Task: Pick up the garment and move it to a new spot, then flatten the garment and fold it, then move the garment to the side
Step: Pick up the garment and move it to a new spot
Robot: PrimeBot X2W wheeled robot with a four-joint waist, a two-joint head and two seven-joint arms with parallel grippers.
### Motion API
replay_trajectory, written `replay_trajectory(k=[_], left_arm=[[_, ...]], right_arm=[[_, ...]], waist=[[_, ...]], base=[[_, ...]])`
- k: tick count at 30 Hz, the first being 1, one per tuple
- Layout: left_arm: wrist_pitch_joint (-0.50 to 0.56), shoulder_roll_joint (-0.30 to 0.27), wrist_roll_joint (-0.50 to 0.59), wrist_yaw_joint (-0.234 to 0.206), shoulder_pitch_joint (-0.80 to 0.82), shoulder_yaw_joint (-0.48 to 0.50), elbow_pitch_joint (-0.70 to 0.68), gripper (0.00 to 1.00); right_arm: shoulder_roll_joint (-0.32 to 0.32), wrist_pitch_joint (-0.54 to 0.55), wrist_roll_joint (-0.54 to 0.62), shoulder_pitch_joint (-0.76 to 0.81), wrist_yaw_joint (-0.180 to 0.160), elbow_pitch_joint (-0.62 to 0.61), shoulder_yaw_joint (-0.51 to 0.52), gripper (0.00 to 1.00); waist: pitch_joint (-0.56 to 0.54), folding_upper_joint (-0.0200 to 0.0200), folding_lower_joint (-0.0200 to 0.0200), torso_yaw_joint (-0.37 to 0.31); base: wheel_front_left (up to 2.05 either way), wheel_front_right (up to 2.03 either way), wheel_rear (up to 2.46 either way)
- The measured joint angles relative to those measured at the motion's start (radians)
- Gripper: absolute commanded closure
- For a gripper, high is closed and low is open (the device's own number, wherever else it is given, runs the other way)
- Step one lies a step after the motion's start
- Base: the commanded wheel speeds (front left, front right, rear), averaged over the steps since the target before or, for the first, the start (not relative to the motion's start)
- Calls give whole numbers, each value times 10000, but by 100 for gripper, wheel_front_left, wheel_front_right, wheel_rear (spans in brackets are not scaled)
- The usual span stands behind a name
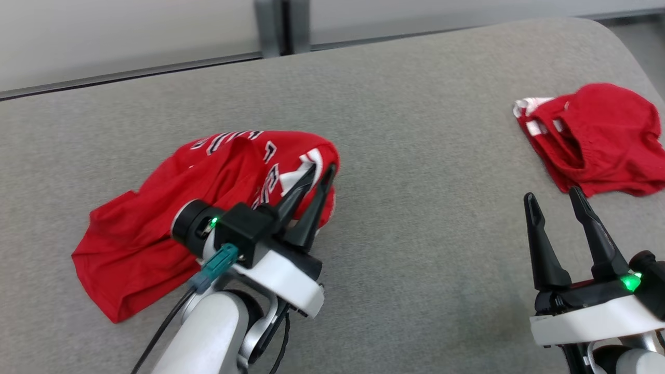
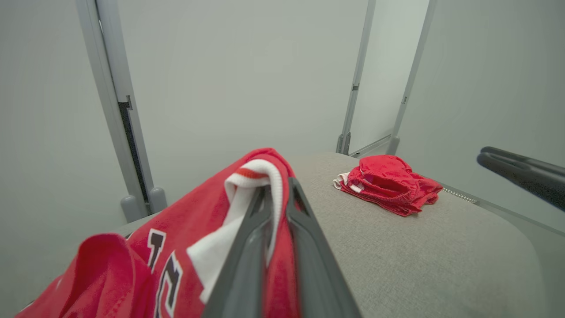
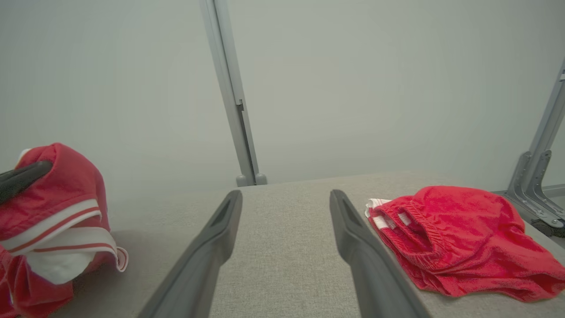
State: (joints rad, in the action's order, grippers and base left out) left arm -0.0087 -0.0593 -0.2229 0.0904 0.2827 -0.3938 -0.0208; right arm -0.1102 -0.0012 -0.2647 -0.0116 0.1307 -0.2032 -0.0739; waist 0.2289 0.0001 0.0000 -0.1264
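The left gripper (image 1: 321,169) was clenched on the white-trimmed edge of the red jersey (image 1: 156,218), fabric pinched between its fingers (image 2: 245,256). That edge stood raised at the fingertips; the rest of the jersey lay crumpled on the grey table (image 1: 415,130), trailing back beside the wrist. The right gripper (image 1: 552,194) stood released, holding nothing, with red shorts (image 1: 597,140) lying just beyond its tips. Assessment: the pick-up was in hand, grasp secured. No part of the jersey was yet flat. Relocation, flattening, folding and the final move aside all remained outstanding.
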Motion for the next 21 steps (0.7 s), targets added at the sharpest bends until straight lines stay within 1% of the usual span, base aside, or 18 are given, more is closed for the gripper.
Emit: replay_trajectory(k=[5,8,9,10,11,12,15,18,21], left_arm=[[188,52,61,184,972,-867,756,100],[165,67,71,244,1259,-1304,1450,100],[46,69,46,249,1317,-1381,1645,75],[-100,73,-8,274,1356,-1406,1822,75],[-155,67,8,272,1387,-1457,2017,9],[-314,61,8,272,1398,-1505,2151,0],[-754,77,-8,268,1454,-1661,2295,0],[-1168,81,-17,219,1495,-1770,2167,0],[-1526,69,-50,-36,1417,-1603,1873,0]], right_arm=[[196,-422,-184,-101,0,435,-21,0],[265,-631,-255,-128,0,690,-38,0],[286,-688,-280,-166,0,757,-65,0],[307,-734,-299,-208,0,828,-84,0],[324,-798,-316,-253,0,886,-88,0],[336,-830,-332,-291,0,934,-84,0],[357,-886,-326,-348,0,995,-88,0],[322,-880,-228,-390,0,1001,-38,0],[178,-819,-211,-463,0,989,-12,0]], waist=[[533,0,0,-1111],[921,0,0,-1602],[1050,0,1,-1729],[1167,0,0,-1834],[1277,0,0,-1919],[1373,0,0,-1977],[1495,0,0,-1935],[1449,0,0,-1653],[1266,0,0,-1236]], base=[[0,0,0],[0,0,0],[0,0,0],[0,0,0],[0,0,0],[0,0,0],[0,0,0],[0,0,0],[0,0,0]])
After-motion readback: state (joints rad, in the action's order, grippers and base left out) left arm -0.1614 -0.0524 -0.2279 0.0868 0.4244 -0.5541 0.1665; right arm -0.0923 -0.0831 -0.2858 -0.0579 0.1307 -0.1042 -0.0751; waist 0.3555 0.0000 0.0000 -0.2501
